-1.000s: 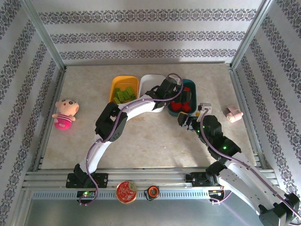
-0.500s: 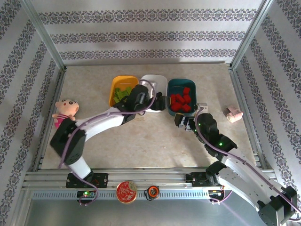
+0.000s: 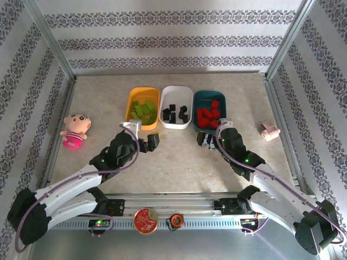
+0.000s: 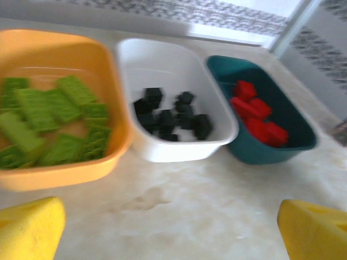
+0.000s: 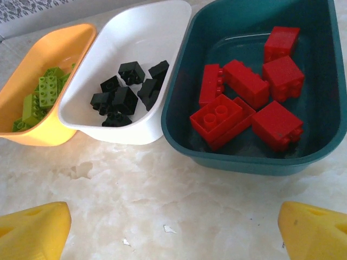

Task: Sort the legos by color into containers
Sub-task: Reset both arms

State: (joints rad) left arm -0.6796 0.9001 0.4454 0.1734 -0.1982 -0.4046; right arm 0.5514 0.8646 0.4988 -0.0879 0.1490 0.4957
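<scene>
Lime green studded plastic lego bricks [image 5: 46, 89], roughly ten though they overlap too much for a sure count, lie in the shallow orange-yellow plastic bin [image 5: 49, 132] on the left. About eight small black cube-like bricks [image 5: 124, 100] sit in the white plastic bin [image 5: 135, 32] just beside it, and six or seven red bricks [image 5: 246, 84] in the dark teal plastic bin [image 5: 244, 160] on the right: three bins in one row on the beige counter [image 3: 179, 168]. Both arms reach forward, well above the counter. The left pincer [image 3: 153, 142] hangs released, jaws spread wide and empty, just short of the orange-yellow and white bins. The right pincer [image 3: 205, 140], likewise released and empty, is near the teal bin's near left corner. One pink plush doll [image 3: 74, 130] lies well off to the left, and one round red tin [image 3: 146, 220] sits at the near rail
</scene>
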